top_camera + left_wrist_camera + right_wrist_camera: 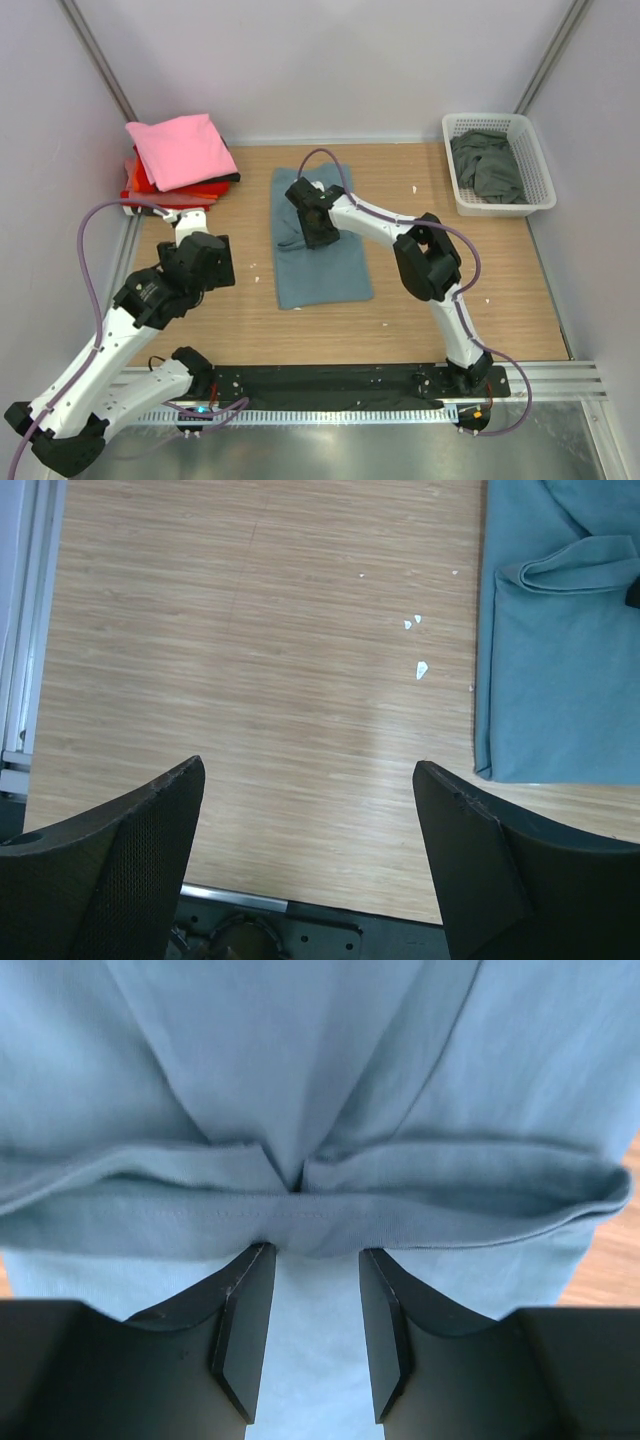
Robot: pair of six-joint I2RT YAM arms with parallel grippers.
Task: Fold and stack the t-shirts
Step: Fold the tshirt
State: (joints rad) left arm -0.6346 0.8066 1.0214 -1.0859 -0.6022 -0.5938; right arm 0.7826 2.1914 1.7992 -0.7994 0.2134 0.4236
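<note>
Right end effector [313,1250] sits narrowed at a bunched fold of the large slate-blue cloth t-shirt [330,270], which lies spread at mid-surface; whether it grips cannot be told. Left end effector [310,770] hangs wide open over the light wooden surface [250,630], towards its left edge, beside the shirt.

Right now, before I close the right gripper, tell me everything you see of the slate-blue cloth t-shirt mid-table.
The slate-blue cloth t-shirt is soft and plain, folded into a long rectangle lying flat on the wooden table, long side running away from the arm bases. A doubled, stitched hem band crosses it partway up, slightly puffed. The right gripper sits over that band, fingers parted, tips at its edge; contact is unclear.
</note>
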